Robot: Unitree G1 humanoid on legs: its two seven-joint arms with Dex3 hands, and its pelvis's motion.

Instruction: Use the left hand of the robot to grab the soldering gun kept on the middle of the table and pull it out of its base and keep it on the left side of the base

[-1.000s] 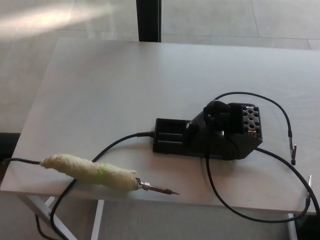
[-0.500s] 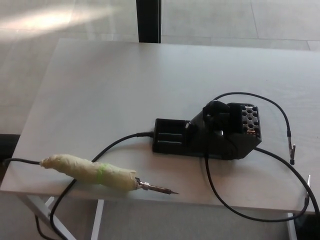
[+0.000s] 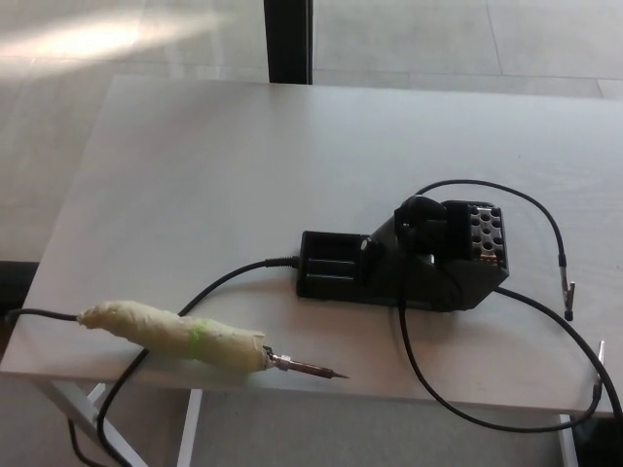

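Observation:
The soldering gun (image 3: 180, 334) lies on the table near its front left edge, left of the base. Its handle is wrapped in pale yellowish tape with a green band, and its metal tip (image 3: 310, 368) points right. A black cord runs off the handle's left end. The black base (image 3: 404, 261) stands in the middle right of the table, with a perforated holder at its right end. Neither robot hand shows in the head view.
The white table (image 3: 243, 165) stands on a tiled floor. A black cable (image 3: 234, 276) runs from the base's left side over the front edge. Other black cables (image 3: 531, 209) loop right of the base. A dark post (image 3: 288, 39) stands behind the table.

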